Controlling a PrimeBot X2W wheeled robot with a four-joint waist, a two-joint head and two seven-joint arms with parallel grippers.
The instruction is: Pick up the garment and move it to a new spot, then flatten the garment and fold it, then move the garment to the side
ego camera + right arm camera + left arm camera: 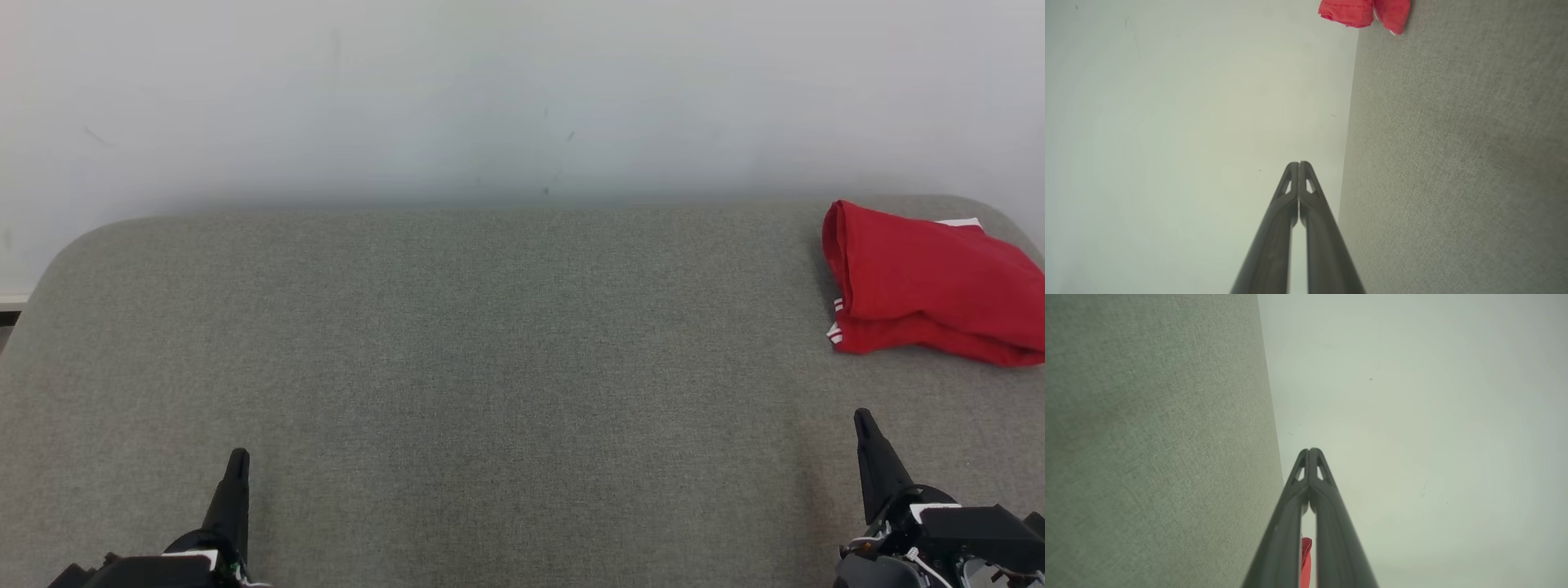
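Since the red garment (931, 286) lies folded at the right edge of the frame on the grey fabric surface (490, 343), the job looks nearly done. It's soft, light and limp, so pinch through all layers at its left fold. Left gripper (237, 459) and right gripper (862, 420), low in frame, are fully closed and empty.

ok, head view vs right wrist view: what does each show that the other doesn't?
Head view: left gripper and right gripper together at the bottom corners, and most of the folded red garment at far right, apart from both.
Right wrist view: a close look along the right gripper's fingertips, pressed shut with nothing between them; the garment is cut by the top edge.
Both: garment, grey padded surface, pale wall.
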